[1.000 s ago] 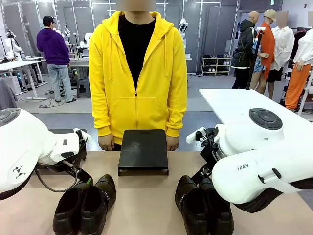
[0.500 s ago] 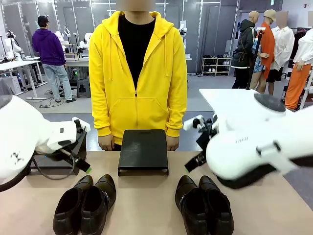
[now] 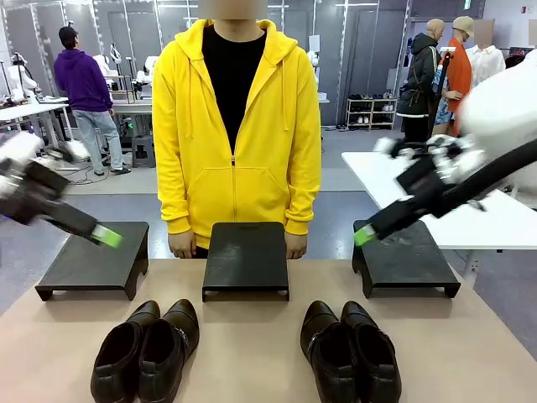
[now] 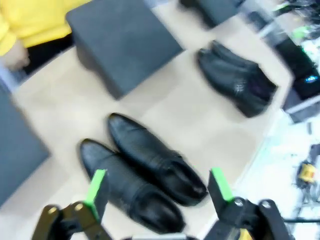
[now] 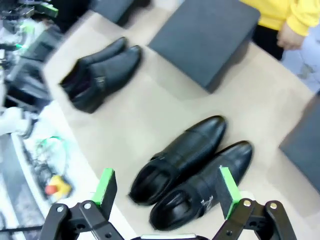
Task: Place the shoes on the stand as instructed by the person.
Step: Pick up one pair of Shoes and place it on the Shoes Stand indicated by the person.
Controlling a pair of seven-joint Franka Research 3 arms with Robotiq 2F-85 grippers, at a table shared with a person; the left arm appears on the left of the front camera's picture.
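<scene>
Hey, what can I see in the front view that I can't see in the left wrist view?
Front view: the chest and shoulders of the person standing in a yellow hoodie, and the right tool, open, raised near the right stand. Left wrist view: the left tool, open, framing the left pair of shoes from above. Shared: that pair, the right pair of shoes, the middle stand, the table.

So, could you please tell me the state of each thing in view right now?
Left gripper: open, holding nothing.
Right gripper: open, holding nothing.
Left pair of shoes: side by side on the table, not on any stand.
Right pair of shoes: same, on the table.
Middle stand: upright.
Person's hands: lowered, not pointing.
</scene>
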